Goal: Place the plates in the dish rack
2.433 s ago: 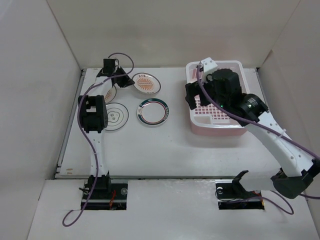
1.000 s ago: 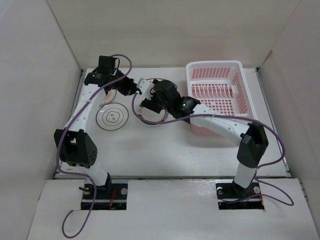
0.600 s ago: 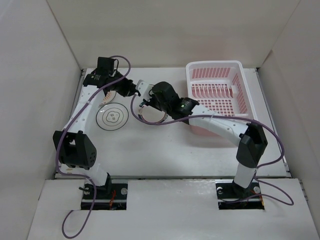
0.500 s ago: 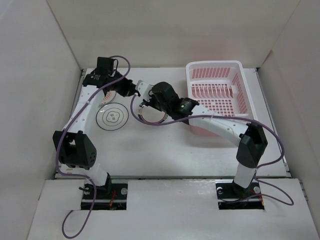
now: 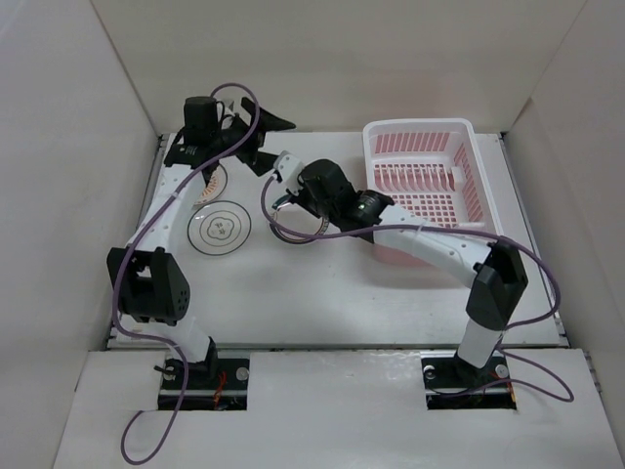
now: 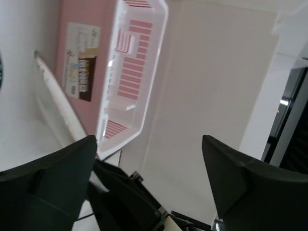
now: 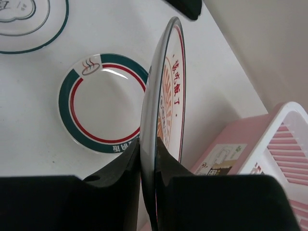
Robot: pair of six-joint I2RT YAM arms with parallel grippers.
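Since half a second ago the left gripper [image 6: 148, 144] has swung up and away from the plates toward the back wall, while the right gripper [image 7: 148, 149] has barely shifted. The left jaws stand wide apart with nothing between them; the right jaws are pinched on the lower rim of the sunburst plate [image 7: 168, 106], which we see edge-on, upright and off the table [image 5: 322, 293].

Just beside it the teal plate [image 7: 103, 106] lies flat; from above, the right arm [image 5: 420, 239] crosses over that plate's right side. To the left the wavy plate [image 5: 219, 228] lies flat in full view; behind it a fourth plate [image 5: 209, 182] is partly hidden under the left arm [image 5: 161, 220]. The rack [image 5: 420, 125] stands at the table's right rear, well apart from the flat plates; the right arm passes its near left corner.

Red characters run along the sunburst plate's rim. The teal plate bears a small steaming-bowl mark and dark characters at its edge; on the rack's pink side a sticker [image 6: 84, 62] has a dark brown block, its print too small to read.
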